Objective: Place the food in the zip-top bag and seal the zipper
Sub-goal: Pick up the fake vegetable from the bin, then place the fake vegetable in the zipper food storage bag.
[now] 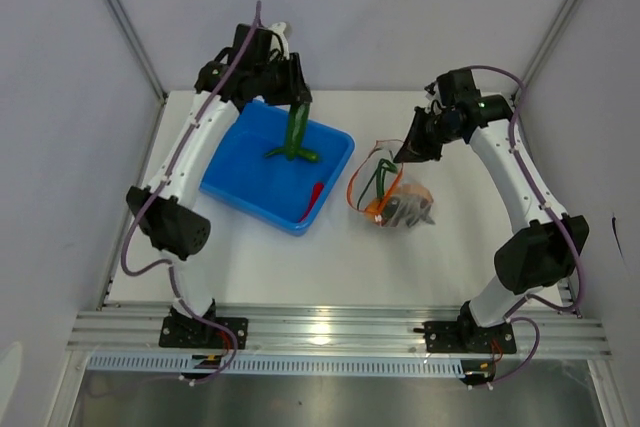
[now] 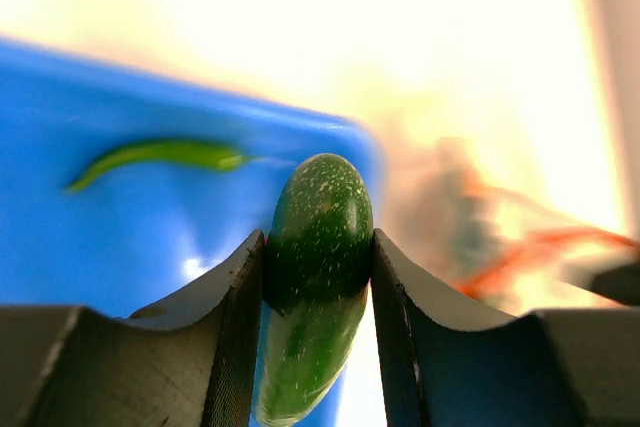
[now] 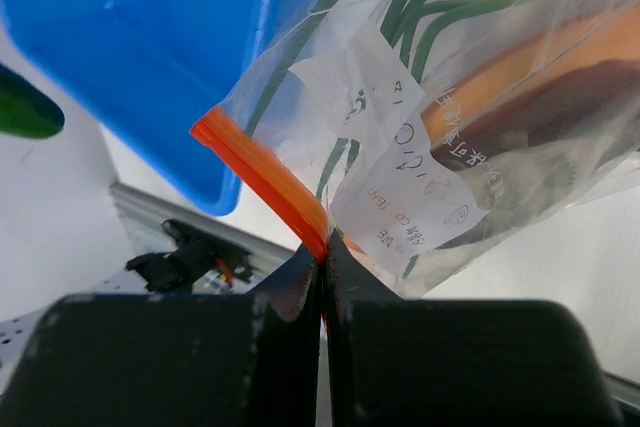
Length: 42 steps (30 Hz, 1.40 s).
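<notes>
My left gripper point(image 1: 296, 97) hangs over the blue tray, shut on a speckled green pod point(image 2: 318, 247) that points down between its fingers point(image 2: 240, 287). A second green pod point(image 2: 160, 154) and a red chili point(image 1: 312, 202) lie in the tray. The zip-top bag point(image 1: 388, 192) stands right of the tray with its mouth open, holding a green onion, an orange slice and dark pieces. My right gripper point(image 3: 322, 259) is shut on the orange-red zipper point(image 3: 262, 179) at the bag's far edge and holds it up.
The blue tray point(image 1: 240, 172) sits left of centre, close to the bag. White table runs in front of both. The aluminium rail point(image 1: 330, 332) with both arm bases lines the near edge, and grey walls close in at the sides.
</notes>
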Motion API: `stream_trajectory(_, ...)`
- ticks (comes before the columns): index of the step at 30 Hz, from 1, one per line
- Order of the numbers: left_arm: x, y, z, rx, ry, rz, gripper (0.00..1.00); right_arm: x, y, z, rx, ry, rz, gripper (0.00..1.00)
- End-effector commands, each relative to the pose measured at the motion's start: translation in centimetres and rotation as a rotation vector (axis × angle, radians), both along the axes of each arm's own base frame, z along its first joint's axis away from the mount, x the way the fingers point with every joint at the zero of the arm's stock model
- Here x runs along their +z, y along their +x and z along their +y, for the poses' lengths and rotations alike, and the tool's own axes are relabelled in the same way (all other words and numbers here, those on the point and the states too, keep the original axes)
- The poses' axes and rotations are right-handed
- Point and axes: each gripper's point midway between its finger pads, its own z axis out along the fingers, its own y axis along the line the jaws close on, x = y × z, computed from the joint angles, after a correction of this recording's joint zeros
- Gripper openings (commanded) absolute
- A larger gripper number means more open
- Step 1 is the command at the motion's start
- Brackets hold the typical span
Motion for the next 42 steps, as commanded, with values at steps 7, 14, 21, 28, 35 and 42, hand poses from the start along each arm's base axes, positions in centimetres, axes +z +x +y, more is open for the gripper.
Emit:
stream_trajectory(7,15.7,-10.2,-9.2,-0.560,-0.617,-0.243,0.00,4.9,-1.6,4.2,0.139,0.315,0.096,0.00)
stream_trajectory(14,17.3,-14.9,-11.8,-0.773,-0.690,-0.402,0.01,7.6,-3.1,4.9,0.181,0.501,0.171,0.00)
stream_trajectory(21,17.0,-17.6,-11.7,-0.890,-0.691,-0.580,0.02,9.3,-4.5,5.5,0.205,0.622,0.231,0.00)
stream_trajectory(28,16.5,-18.6,-12.7,-0.973,-0.671,-0.739,0.07,10.0,-6.0,5.6,0.219,0.677,0.261,0.00)
stream_trajectory(35,15.6,-18.1,-14.4,-1.033,-0.687,-0.772,0.09,10.6,-6.7,5.6,0.215,0.687,0.270,0.00)
stream_trajectory(42,12.6,-16.4,-15.5,-1.021,-0.683,-0.771,0.13,11.6,-6.7,5.8,0.215,0.750,0.270,0.00)
